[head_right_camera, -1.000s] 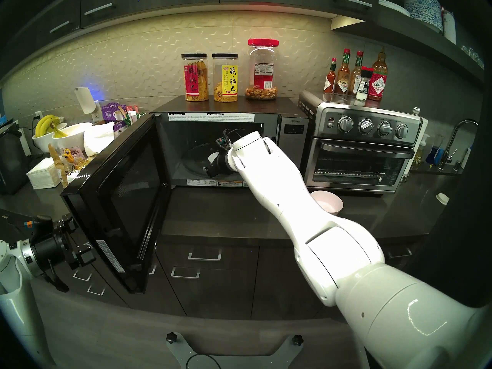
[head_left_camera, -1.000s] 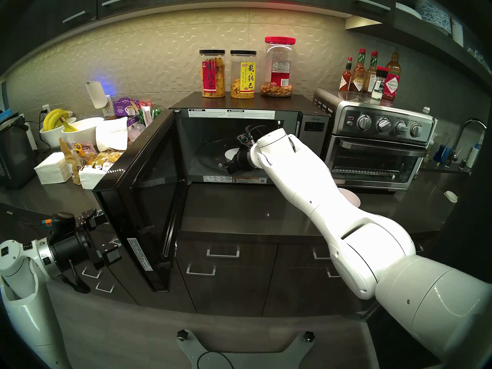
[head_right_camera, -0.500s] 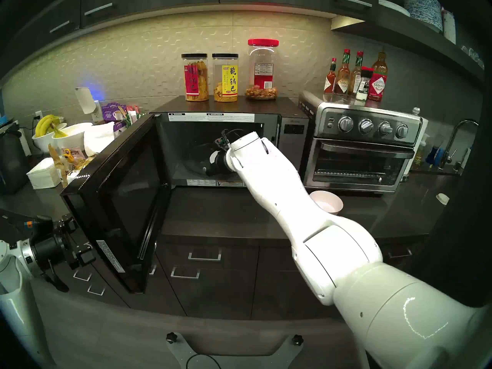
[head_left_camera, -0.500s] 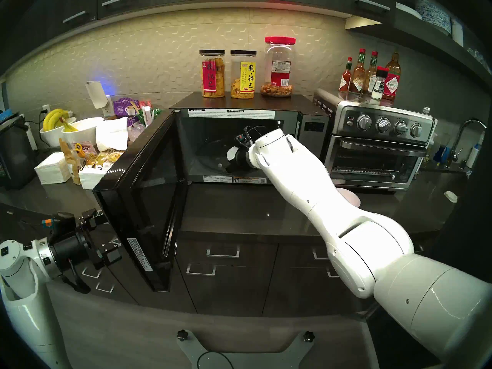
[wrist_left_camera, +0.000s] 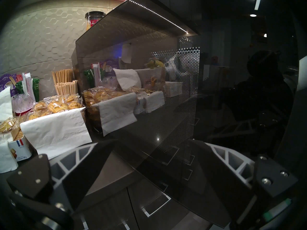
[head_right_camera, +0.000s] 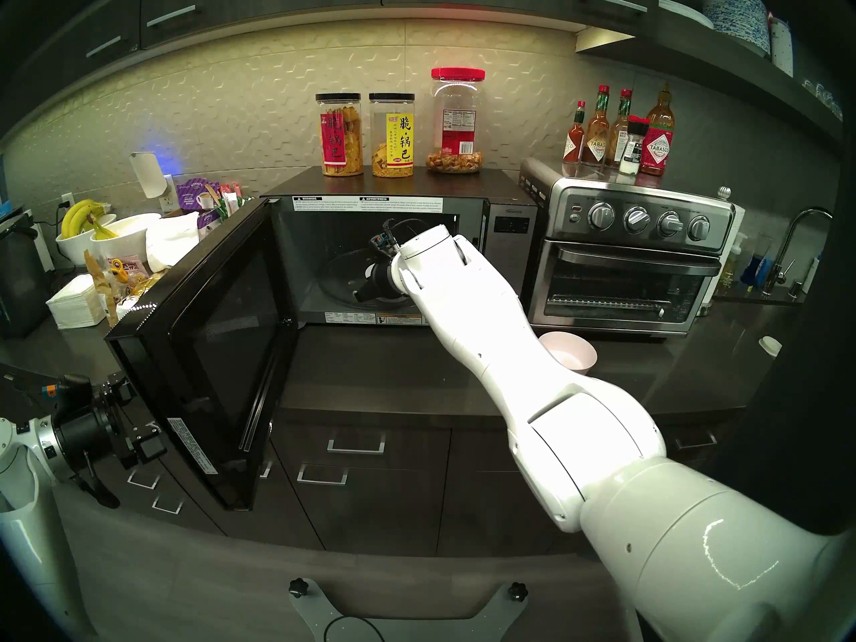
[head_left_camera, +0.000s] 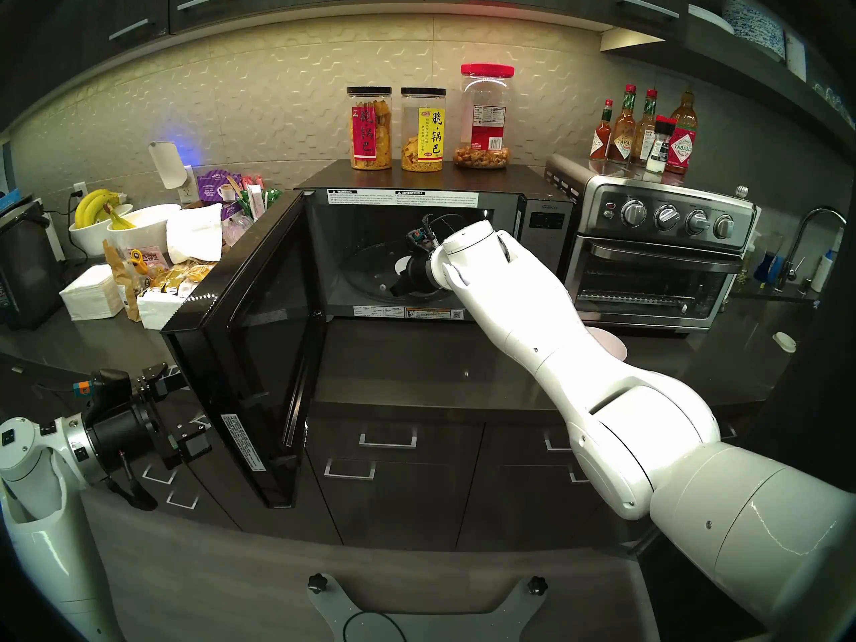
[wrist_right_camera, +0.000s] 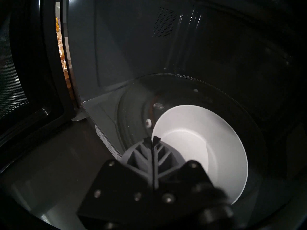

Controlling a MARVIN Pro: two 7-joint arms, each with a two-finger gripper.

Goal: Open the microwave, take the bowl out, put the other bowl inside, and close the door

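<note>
Moved: right gripper jaws now clamped together on white bowl rim, centre frame, for lifting out.
Left gripper: jaws apart, bracing door, lower left.

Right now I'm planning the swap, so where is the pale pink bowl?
The pale pink bowl sits on the counter in the head views, in front of the toaster oven, right of the open microwave, partly hidden by the right arm.
</note>
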